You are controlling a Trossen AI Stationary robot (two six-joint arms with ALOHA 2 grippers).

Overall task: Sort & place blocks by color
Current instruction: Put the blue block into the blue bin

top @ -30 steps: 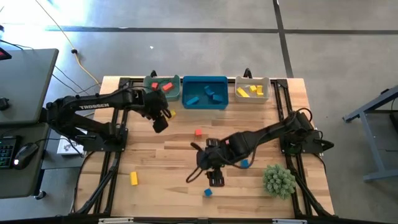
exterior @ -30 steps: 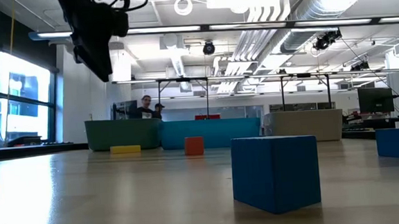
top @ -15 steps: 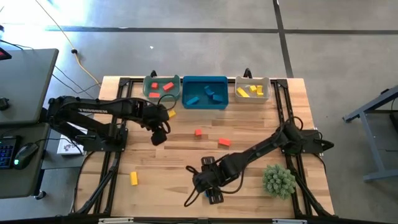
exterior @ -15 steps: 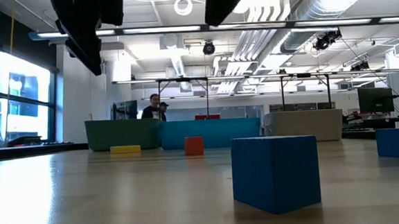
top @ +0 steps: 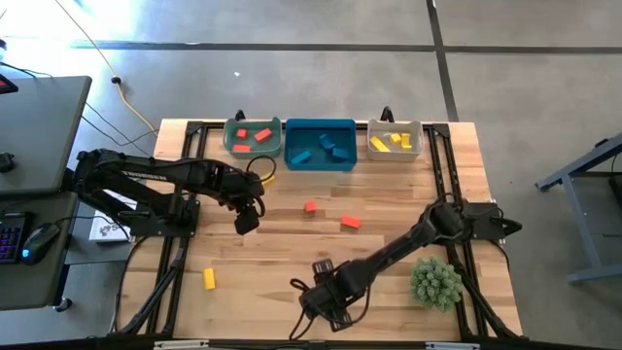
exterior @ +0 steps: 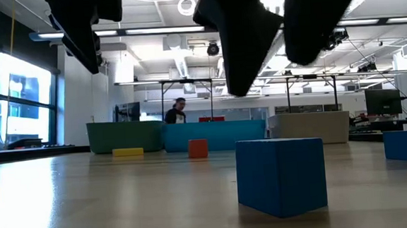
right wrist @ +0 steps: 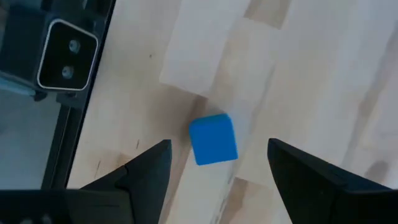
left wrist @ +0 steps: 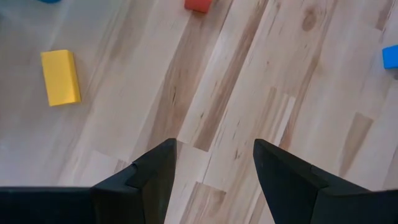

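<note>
Right wrist view: right claw (right wrist: 214,177), fingers apart and empty, hangs directly over the blue cube (right wrist: 213,139) on the table (right wrist: 298,74); cube lies between the fingers, just ahead.

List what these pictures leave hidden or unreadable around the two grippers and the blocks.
- High view: the right gripper covers the blue cube, so the cube shows only in the wrist and low views.
- High view: the blocks in the blue bin are too small to count.
- Low view: the bin walls hide their contents.
- Low view: both arms are cut off by the top edge.
- Left wrist view: the left gripper is open over bare wood.
</note>
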